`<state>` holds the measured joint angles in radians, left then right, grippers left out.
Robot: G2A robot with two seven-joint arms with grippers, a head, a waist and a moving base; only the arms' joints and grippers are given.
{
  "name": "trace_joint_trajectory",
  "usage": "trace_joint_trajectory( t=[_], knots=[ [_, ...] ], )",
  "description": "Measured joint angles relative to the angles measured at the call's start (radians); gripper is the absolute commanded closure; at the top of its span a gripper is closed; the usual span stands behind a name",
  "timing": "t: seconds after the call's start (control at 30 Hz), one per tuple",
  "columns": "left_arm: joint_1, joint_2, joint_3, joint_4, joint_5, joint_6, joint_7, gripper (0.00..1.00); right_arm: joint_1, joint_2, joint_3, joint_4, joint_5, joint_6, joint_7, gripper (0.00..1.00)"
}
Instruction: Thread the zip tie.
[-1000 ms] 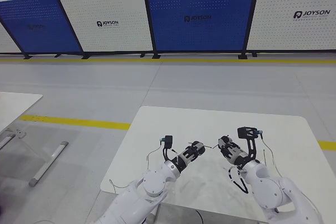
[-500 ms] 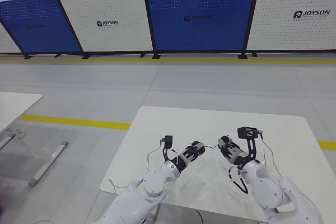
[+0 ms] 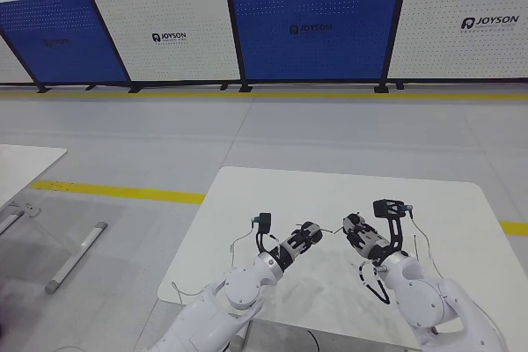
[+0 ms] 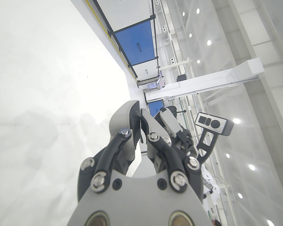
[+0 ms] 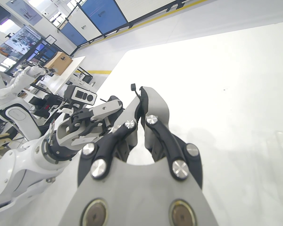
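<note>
R gripper (image 5: 140,94) clenched on black zip tie (image 5: 133,87), head poking past its tips. L gripper (image 4: 139,112) pinched shut on a separate thin black tie. Both grippers nearly tip-to-tip above white table (image 3: 422,198).

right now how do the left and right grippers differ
The right gripper pinches the zip tie with its black head poking past its tips; the left gripper shows only a thin sliver in its grip. The left gripper points in from the left of the table, the right gripper from its right. Both are shut, tips facing.
</note>
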<state>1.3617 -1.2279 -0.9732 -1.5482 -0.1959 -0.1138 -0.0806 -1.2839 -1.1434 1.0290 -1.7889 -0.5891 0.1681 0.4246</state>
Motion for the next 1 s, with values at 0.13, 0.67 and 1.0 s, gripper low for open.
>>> trace_joint_trajectory(
  t=[0.13, 0.67, 1.0],
  knots=[
    [0.000, 0.000, 0.000, 0.000, 0.000, 0.000, 0.000, 1.00, 0.000, 0.000, 0.000, 0.000, 0.000, 0.000, 0.000, 1.00],
    [0.000, 0.000, 0.000, 0.000, 0.000, 0.000, 0.000, 1.00, -0.008, -0.001, 0.003, 0.005, -0.001, 0.000, -0.016, 1.00],
    [0.000, 0.000, 0.000, 0.000, 0.000, 0.000, 0.000, 1.00, 0.005, -0.013, -0.004, 0.003, -0.044, 0.028, -0.027, 1.00]
  ],
)
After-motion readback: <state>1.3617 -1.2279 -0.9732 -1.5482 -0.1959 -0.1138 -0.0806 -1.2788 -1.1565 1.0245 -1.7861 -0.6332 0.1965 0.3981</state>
